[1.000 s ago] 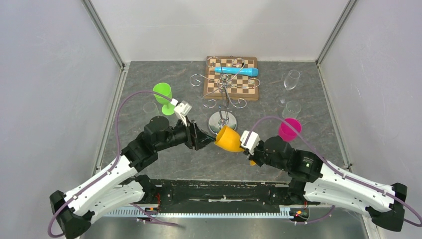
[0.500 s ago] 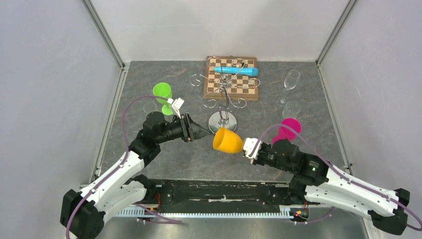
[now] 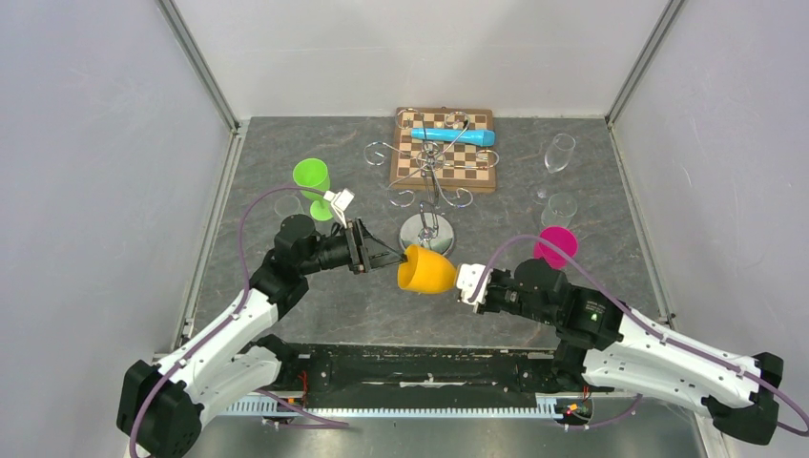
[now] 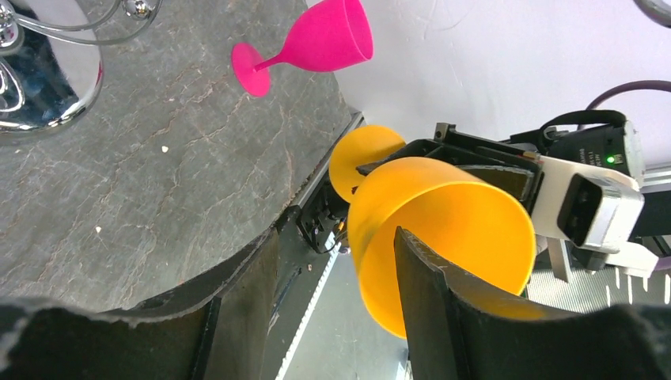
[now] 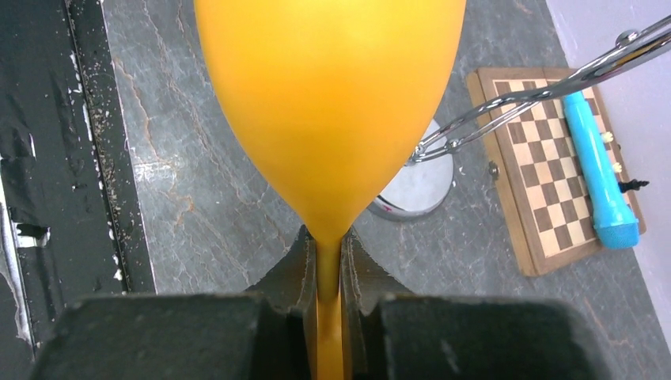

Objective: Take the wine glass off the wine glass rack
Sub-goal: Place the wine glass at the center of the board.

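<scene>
An orange wine glass [image 3: 426, 270] lies sideways in the air in front of the chrome wine glass rack [image 3: 426, 232], clear of its wire arms. My right gripper [image 3: 465, 283] is shut on its stem; in the right wrist view the pads [image 5: 299, 265] pinch the stem below the bowl [image 5: 328, 95]. My left gripper [image 3: 386, 256] is open at the glass's mouth. In the left wrist view the bowl's rim [image 4: 443, 229] sits at the open gripper [image 4: 332, 261], with one finger [image 4: 427, 277] over the mouth and the near wall between the fingers. The rack's base shows too [image 4: 39, 87] [image 5: 419, 186].
A green glass [image 3: 312, 178] stands at the left and a pink glass [image 3: 554, 246] at the right, the pink one also in the left wrist view [image 4: 316, 39]. Two clear glasses [image 3: 559, 153] [image 3: 561, 207] stand far right. A chessboard [image 3: 445, 153] with a blue tube [image 3: 454, 135] lies behind the rack.
My right gripper has lifted the orange glass a little, keeping its mouth toward the left gripper. The left arm has barely moved and still has its open fingers at the glass's rim.
</scene>
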Robot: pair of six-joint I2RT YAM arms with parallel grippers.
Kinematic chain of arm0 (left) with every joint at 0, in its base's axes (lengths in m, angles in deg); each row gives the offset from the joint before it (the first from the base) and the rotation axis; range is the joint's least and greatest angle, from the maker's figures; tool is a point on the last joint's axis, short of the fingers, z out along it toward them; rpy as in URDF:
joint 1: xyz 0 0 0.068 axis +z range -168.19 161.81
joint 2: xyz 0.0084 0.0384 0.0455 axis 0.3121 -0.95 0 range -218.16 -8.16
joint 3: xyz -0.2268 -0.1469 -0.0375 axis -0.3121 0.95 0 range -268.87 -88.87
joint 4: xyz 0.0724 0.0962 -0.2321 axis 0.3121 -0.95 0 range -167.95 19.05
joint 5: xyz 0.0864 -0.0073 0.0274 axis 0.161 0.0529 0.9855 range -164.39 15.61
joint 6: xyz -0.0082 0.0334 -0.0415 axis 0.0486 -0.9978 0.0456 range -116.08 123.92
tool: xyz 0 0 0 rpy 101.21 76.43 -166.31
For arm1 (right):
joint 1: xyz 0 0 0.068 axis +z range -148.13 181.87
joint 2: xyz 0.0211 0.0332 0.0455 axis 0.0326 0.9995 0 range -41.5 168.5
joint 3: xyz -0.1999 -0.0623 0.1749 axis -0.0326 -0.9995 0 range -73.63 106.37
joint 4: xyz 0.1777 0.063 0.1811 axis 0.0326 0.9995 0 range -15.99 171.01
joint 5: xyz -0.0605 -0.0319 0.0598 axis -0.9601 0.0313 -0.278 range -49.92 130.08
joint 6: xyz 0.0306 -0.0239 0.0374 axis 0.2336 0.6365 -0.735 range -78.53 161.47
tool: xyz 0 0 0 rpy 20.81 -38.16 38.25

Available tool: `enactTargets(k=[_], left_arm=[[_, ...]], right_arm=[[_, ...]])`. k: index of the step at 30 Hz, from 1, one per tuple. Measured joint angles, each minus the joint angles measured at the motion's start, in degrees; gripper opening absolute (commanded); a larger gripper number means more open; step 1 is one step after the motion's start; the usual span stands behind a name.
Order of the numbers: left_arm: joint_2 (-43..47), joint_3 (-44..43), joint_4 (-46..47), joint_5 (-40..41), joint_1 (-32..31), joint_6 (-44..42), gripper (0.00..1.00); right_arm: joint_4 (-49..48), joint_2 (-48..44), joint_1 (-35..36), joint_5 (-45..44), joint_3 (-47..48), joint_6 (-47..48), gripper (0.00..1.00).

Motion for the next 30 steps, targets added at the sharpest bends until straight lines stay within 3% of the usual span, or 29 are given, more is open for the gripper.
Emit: enactTargets(k=[5,15,20,25,27,30], left_arm=[[0.00,0.09,-0.70,-0.13,0.07,0.00,0.58],[0.00,0.09,-1.36,-1.51,0.07,-0.04,0.36],[0.11,0.09,-2.54,-2.58,0.07,-0.09,0.15],[0.76,0.09,-3.08,-3.19,0.07,-0.17,0.02],[0.83,0.20,-3.48,-3.26,0.15,-0.28,0.02],[0.96,0.52,-3.58,-3.67,0.39,-0.33,0.02]], right_arm=[[-0.92,1.86,0.00,0.28,1.88,0.92,0.00],[-1.09,3.91,0.00,0.24,3.02,1.51,0.00],[-1.01,4.83,0.00,-0.26,3.58,1.51,0.00],[-1.03,5.53,0.00,-0.46,3.65,1.49,0.01],[-1.03,5.81,0.00,-0.55,3.80,1.49,0.06],[-1.05,6.34,0.04,-0.68,3.91,1.42,0.27]])
